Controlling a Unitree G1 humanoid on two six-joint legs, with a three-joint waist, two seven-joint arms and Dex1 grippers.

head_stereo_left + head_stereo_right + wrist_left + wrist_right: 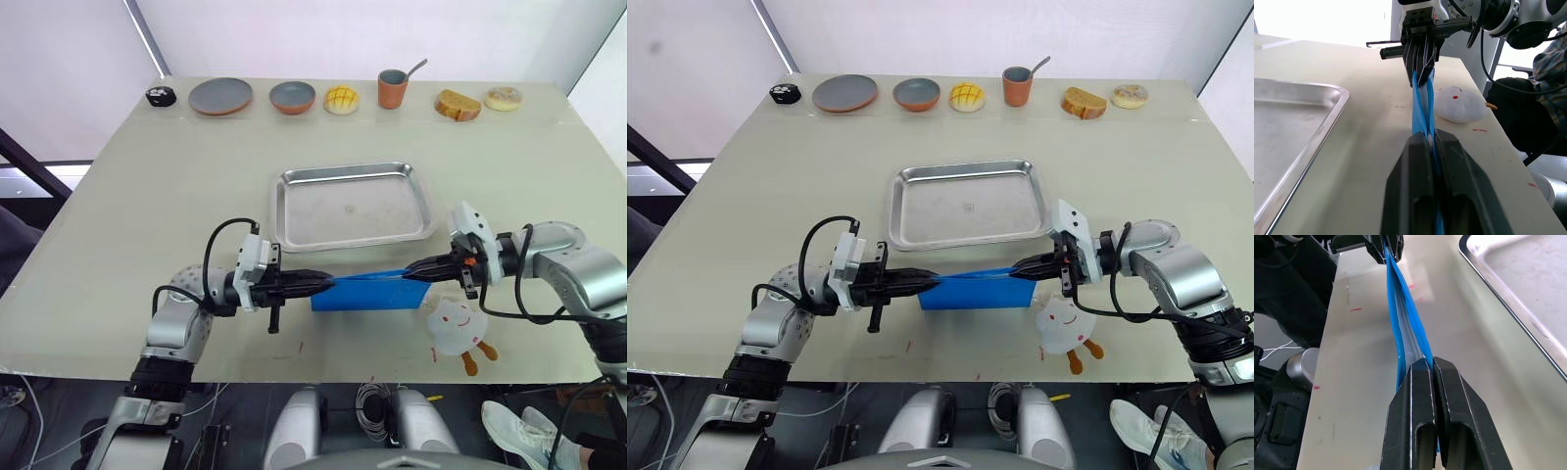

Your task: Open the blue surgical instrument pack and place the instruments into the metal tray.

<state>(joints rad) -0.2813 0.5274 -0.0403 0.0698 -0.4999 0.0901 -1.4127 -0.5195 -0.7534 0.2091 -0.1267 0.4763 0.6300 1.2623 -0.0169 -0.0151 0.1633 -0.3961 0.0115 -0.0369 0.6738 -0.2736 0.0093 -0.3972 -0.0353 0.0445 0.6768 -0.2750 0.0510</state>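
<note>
The blue surgical instrument pack (pixel 370 291) is held on edge just above the table's front, between my two grippers. My left gripper (pixel 328 283) is shut on its left end and my right gripper (pixel 411 273) is shut on its right end. In the wrist views the pack (pixel 1403 328) stretches taut between the two pairs of fingers, its blue layers slightly parted with a pale inner layer showing. The metal tray (pixel 294 179) lies empty just behind the pack. The instruments are hidden inside the pack.
A white plush toy with orange feet (pixel 458 328) lies at the front right, close under my right arm. Along the far edge stand a grey plate (pixel 220 96), a bowl (pixel 292 96), buns, an orange cup with a spoon (pixel 393 88), bread and a small black object (pixel 161 96).
</note>
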